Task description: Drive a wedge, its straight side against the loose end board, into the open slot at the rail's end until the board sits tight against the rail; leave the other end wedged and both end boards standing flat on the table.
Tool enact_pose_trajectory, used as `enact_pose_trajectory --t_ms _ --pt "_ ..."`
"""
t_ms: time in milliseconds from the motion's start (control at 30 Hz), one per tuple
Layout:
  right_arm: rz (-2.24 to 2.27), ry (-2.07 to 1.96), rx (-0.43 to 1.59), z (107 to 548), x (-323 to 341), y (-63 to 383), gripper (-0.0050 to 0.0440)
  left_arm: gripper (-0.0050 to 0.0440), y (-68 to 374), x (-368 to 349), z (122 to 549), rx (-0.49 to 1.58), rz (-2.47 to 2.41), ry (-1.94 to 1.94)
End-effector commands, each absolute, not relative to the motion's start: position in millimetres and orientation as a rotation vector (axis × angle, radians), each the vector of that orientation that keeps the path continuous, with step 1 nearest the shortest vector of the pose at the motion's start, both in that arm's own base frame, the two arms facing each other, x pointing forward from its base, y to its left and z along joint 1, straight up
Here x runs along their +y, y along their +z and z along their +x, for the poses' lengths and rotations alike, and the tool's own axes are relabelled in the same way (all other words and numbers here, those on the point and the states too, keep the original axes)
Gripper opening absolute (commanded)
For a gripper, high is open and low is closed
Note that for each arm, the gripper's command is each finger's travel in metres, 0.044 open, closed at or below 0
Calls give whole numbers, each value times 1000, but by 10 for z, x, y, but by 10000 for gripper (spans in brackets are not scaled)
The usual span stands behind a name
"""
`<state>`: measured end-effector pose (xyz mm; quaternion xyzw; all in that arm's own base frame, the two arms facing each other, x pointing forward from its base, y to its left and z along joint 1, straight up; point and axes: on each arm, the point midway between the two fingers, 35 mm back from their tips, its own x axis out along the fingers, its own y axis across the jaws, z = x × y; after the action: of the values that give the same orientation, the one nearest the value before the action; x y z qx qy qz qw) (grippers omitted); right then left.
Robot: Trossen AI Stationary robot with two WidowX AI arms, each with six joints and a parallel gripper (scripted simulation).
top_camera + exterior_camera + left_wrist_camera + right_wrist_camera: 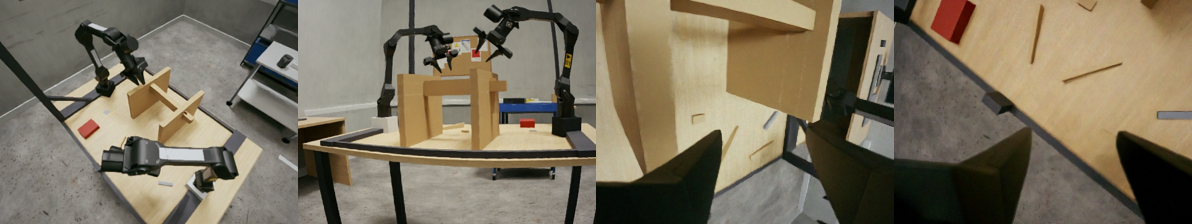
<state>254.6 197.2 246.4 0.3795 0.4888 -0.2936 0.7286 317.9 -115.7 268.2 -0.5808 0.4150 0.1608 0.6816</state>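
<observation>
The back board (pixel 146 98) (pixel 475 111) and near board (pixel 167 131) (pixel 421 114) stand upright, joined by the rail (pixel 164 98) (pixel 446 87) (pixel 761 12). The rail's ends stick out through both; a dark notch shows beside the near board. Whether either end is wedged is unclear. Two thin wedges (pixel 730 142) (pixel 1037 35) lie on the table; one shows in the top view (pixel 123 142). My left gripper (pixel 141 83) (pixel 481 57) (pixel 763 134) is open, above and outside the back board. My right gripper (pixel 446 71) (pixel 1074 136) is open, hidden under its arm in the top view.
A small wooden block (pixel 465 131) (pixel 698 118) (pixel 1087 5) lies near the wedges. A red block (pixel 88 129) (pixel 527 123) (pixel 953 20) sits near the table's edge. A grey bar (pixel 165 184) (pixel 771 120) (pixel 1174 115) lies on the right arm's side. Dark rims frame the table.
</observation>
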Motion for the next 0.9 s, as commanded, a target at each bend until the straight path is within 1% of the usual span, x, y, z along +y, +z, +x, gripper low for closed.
enact_pose_trajectory --t_ms 0,167,333,400,600,867 --pt "824 -751 1001 2761 1620 2415 249 249 2694 -1112 3183 903 -1254 448" --pt "813 -886 901 2995 1139 2382 249 249 2622 -1012 3148 871 -1153 583" --pt "786 -1013 824 3115 679 2363 249 249 2596 -923 3114 834 -1052 686" --pt "786 -1013 824 3115 679 2363 249 249 2596 -923 3114 834 -1052 686" --pt "745 -1172 740 3172 110 2352 249 249 2611 -810 3069 778 -915 792" --pt "696 -1323 667 3146 -438 2353 249 249 2673 -716 3033 713 -769 873"
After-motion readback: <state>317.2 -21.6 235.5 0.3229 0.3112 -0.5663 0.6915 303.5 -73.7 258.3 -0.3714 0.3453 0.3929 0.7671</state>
